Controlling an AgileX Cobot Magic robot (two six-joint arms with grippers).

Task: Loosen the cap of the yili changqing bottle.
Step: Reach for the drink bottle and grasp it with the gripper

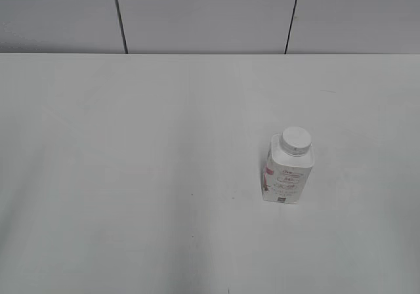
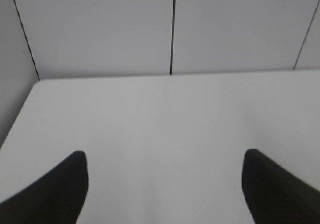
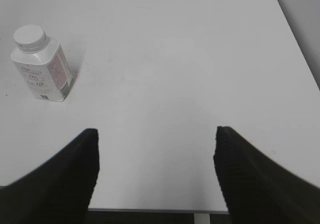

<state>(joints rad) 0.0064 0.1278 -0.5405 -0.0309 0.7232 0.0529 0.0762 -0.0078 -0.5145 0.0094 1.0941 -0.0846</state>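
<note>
The yili changqing bottle [image 1: 287, 176] stands upright on the white table, right of the middle in the exterior view. It is small, white and squarish with pink-red print. Its round white cap [image 1: 295, 140] sits on the neck. The right wrist view shows the bottle [image 3: 44, 74] and cap [image 3: 29, 37] at the far left. My right gripper [image 3: 156, 134] is open and empty over the table's near edge, well right of the bottle. My left gripper [image 2: 165, 156] is open and empty over bare table; the bottle is out of its view. Neither gripper shows in the exterior view.
The white table [image 1: 131, 176] ends at a grey panelled wall [image 1: 197, 12] at the back. The right wrist view shows the table's near edge [image 3: 150, 210] and right edge [image 3: 295, 39]. The left wrist view shows the table's left edge [image 2: 20, 114].
</note>
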